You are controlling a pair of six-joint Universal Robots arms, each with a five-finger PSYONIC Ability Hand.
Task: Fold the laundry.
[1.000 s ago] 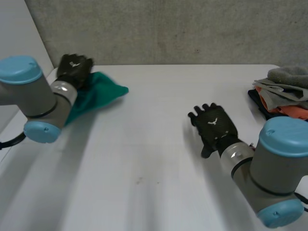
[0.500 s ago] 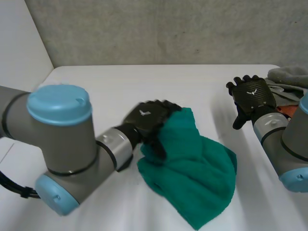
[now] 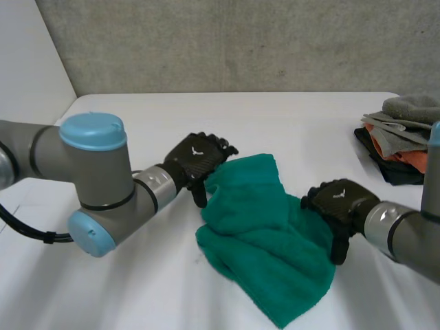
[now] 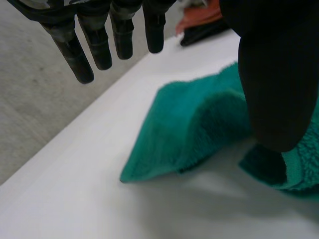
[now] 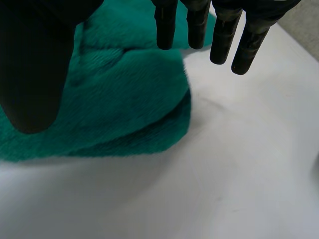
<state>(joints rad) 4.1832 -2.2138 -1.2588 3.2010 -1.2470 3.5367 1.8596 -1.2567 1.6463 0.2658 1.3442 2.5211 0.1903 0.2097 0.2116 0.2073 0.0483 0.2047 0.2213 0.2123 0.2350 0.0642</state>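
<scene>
**Ana:** So, what are the hands doing?

**Ben:** The left hand (image 3: 196, 157) is open, fingers (image 4: 122, 35) straight, holding nothing. It sits right at the far left edge of the green towel (image 3: 265, 234). The right hand (image 3: 340, 203) is loose too, at the towel's right edge.

**Ana:** Where does the towel lie?

**Ben:** Crumpled on the table (image 3: 172, 295), between both hands. Its long side runs from far to near, so each hand has one side close by. I think they must pull it flat first.

**Ana:** Do the cameras differ?

**Ben:** Yes. From above you see both hands and a pile of clothes (image 3: 402, 134) far right. The right wrist camera shows the towel's edge doubled over, just under that hand's fingers.
</scene>
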